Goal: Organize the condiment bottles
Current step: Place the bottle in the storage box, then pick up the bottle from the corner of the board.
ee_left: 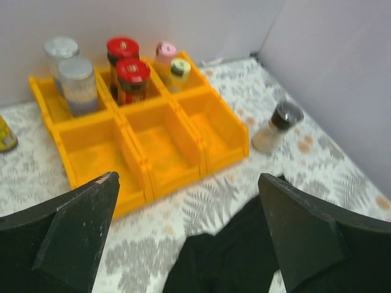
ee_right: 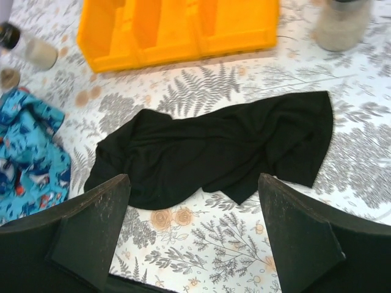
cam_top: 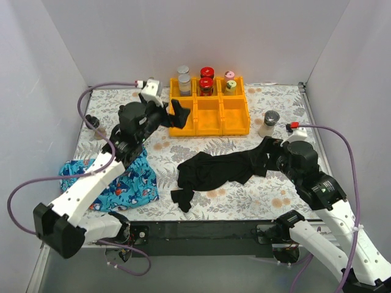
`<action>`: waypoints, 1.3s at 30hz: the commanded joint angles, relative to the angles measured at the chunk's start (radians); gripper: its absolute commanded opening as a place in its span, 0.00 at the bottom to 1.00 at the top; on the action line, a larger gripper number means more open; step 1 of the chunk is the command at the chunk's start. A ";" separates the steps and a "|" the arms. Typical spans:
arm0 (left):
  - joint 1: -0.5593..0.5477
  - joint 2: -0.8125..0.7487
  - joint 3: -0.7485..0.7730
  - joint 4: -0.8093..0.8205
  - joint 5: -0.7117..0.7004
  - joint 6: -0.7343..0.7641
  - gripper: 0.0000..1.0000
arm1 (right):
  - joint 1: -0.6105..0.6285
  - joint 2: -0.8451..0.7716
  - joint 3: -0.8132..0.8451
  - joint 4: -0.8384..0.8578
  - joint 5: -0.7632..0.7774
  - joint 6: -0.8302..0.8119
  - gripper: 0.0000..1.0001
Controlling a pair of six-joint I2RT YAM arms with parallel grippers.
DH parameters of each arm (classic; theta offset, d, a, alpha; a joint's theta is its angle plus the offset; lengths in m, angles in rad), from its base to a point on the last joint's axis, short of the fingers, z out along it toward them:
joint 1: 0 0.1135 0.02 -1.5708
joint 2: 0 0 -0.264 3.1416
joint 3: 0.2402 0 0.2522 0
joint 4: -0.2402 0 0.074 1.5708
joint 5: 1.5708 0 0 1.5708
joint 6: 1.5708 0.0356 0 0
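Mid-sort: black-capped bottle [cam_top: 93, 122] loose far left, left gripper [cam_top: 177, 113] spread, empty, by orange tray [cam_top: 235, 125] with six jars [cam_top: 206, 85] in back row. Right of tray stands black-capped shaker [cam_top: 269, 123]; right gripper [ee_right: 194, 183] spread, empty, over black cloth [cam_top: 226, 168]. Next likely: grab shaker, drop into a front bin.

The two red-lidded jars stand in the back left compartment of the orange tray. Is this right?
No. The two red-lidded jars stand in the back middle compartment of the orange tray; the silver-lidded jars occupy the back left. The top external view shows it.
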 commanded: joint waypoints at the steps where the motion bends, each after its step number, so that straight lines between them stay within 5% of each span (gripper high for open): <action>1: -0.005 -0.140 -0.190 -0.068 0.111 0.052 0.98 | -0.006 -0.052 0.049 -0.125 0.212 0.168 0.90; 9: -0.005 -0.341 -0.487 0.100 0.142 0.129 0.98 | -0.007 0.035 0.059 -0.295 0.367 0.369 0.87; 17: -0.005 -0.315 -0.475 0.087 0.168 0.106 0.98 | -0.039 0.279 0.319 -0.679 0.712 0.571 0.79; 20: -0.005 -0.332 -0.484 0.081 0.148 0.104 0.98 | -0.122 0.327 0.374 -0.743 0.737 0.584 0.75; 29: -0.013 -0.352 -0.498 0.085 0.097 0.109 0.98 | -0.655 0.319 0.350 -0.742 0.757 0.426 0.71; 39: -0.019 -0.297 -0.494 0.088 0.090 0.112 0.98 | -0.731 0.203 0.158 -0.737 0.754 0.475 0.71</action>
